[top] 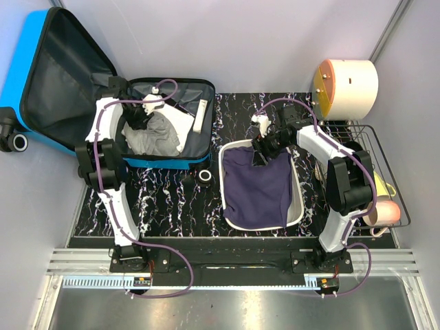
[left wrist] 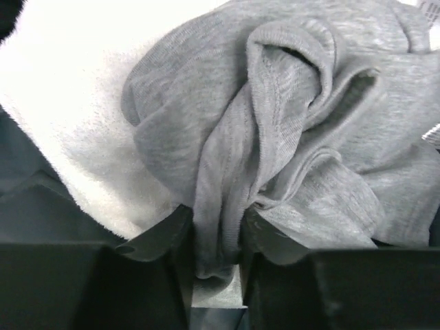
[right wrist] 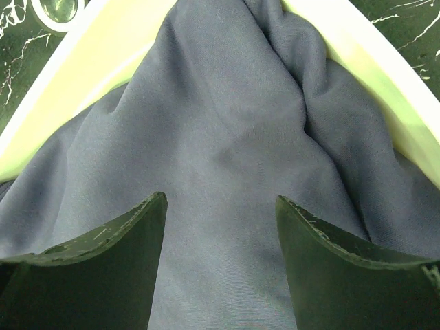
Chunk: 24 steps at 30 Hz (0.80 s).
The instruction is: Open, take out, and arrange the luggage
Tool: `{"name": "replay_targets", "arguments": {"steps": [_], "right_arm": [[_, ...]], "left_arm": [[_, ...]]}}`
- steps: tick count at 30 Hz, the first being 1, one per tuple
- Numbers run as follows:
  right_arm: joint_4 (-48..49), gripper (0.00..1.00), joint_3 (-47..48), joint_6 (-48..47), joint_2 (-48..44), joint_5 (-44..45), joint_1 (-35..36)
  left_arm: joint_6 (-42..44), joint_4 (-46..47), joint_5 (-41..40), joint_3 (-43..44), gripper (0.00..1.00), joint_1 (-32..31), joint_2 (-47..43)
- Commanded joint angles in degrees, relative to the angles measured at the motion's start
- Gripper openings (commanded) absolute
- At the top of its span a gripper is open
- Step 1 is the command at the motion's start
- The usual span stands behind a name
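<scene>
Bright blue hard-shell: the luggage lies open at ten to eleven o'clock in the top view. Its lid stands up against the left wall with the dark lining facing out. Its base lies flat on the black marbled table.

Contents of the base (partly hidden by the arm): a crumpled grey garment and a white cloth beneath and beside it.

Left gripper: down inside the base. Jaws drawn together on a fold of the grey garment, which is pinched between the two fingers.

Right gripper: over the white basin, which sits toward four o'clock from centre. Jaws stand well apart with nothing between them. A navy cloth lies directly below and fills most of the basin. Contact with the cloth cannot be determined.

Other items:
- A small ring-shaped object on the table between luggage and basin.
- A wire rack at three o'clock.
- A cream cylinder with an orange face at one to two o'clock.
</scene>
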Motion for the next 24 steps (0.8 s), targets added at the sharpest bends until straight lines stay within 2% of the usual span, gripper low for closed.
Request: {"name": "replay_targets", "arguments": {"steps": [1, 2, 3, 16, 24], "right_arm": [[-0.10, 0.73, 1.31, 0.70, -0.71, -0.58, 0.23], [-0.10, 0.73, 1.39, 0.88, -0.62, -0.67, 0.14], [0.08, 0.73, 1.48, 0.97, -0.53, -0.76, 0.23], [2.44, 0.72, -0.53, 2.11, -2.64, 0.38, 0.14], [9.30, 0.72, -1.86, 6.15, -1.59, 2.67, 0.14]], "left_arm": [[-0.42, 2.56, 5.87, -1.27, 0.15, -0.41, -6.52], [-1.04, 2.82, 5.61, -0.92, 0.04, -0.32, -6.61], [-1.48, 2.82, 5.35, -0.74, 0.00, -0.41, -7.22], [-6.67, 3.17, 9.56, -0.39, 0.00, -0.94, -17.94], [-9.56, -1.13, 9.48, 1.72, 0.00, -7.17, -25.84]]}}
